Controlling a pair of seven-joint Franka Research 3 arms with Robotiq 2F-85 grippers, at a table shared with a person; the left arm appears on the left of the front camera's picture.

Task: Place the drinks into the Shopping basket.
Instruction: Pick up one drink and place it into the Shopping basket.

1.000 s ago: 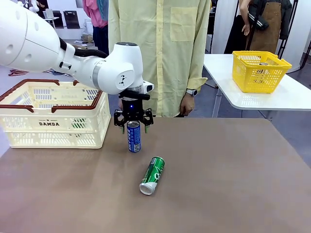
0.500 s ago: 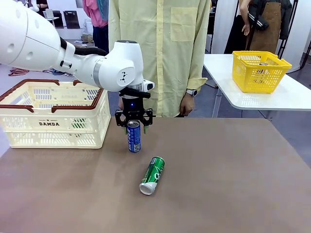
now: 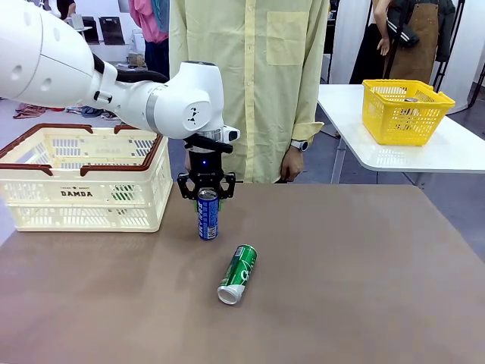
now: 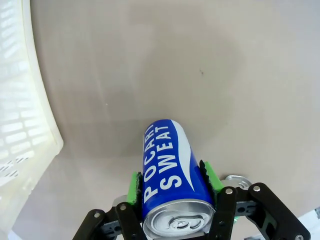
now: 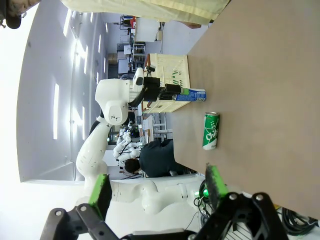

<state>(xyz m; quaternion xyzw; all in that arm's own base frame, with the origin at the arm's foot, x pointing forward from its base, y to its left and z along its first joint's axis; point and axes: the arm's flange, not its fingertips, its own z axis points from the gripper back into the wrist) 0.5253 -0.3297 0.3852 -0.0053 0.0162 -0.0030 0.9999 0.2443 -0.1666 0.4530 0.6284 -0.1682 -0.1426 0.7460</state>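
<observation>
Brown matte tabletop [image 3: 341, 265] carries the cream slatted plastic basket [image 3: 83, 193], dark-rimmed, at its left. Near it the slim blue can [image 3: 208, 220] stands upright — the left gripper [image 3: 208, 199] pinches it just under its silver top. Closer in, the green can [image 3: 239, 273] lies on its side; the right gripper [image 5: 159, 187] is spread wide.
</observation>
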